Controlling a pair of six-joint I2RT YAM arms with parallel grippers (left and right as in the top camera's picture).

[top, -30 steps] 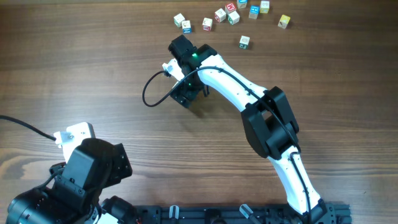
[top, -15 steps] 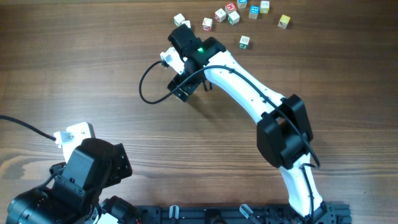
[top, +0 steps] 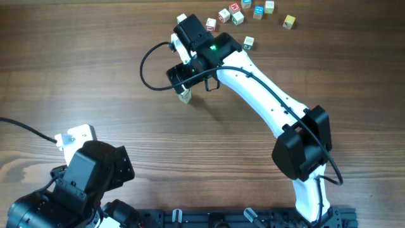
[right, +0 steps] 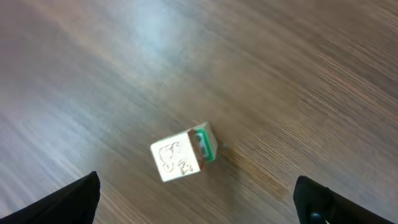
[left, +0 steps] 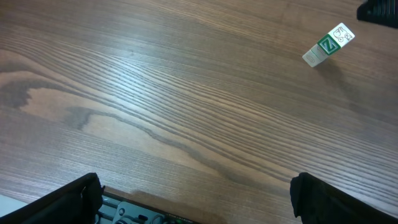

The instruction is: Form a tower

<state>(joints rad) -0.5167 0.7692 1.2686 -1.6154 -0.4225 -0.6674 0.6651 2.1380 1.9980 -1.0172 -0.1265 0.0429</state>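
Observation:
The tower (top: 184, 96) is a short whitish stack with green markings, standing alone on the wooden table (top: 95, 69). In the left wrist view the tower (left: 328, 45) shows a green letter at the far right. From above, the tower (right: 183, 152) lies just ahead of my right gripper (right: 196, 202), which is open, with nothing between its fingertips (right: 78, 199). In the overhead view the right arm (top: 253, 76) reaches to just behind the tower. My left gripper (left: 196, 205) is open and empty over the near table edge, far from the tower.
Several loose letter cubes (top: 238, 18) lie scattered along the far edge, one cube (top: 249, 42) close to the right arm. A black cable (top: 149, 73) loops left of the right wrist. The left arm (top: 88, 174) sits at the near left corner.
My right gripper has risen straight up, uncovering the tower, which stays standing. The left arm has not moved.

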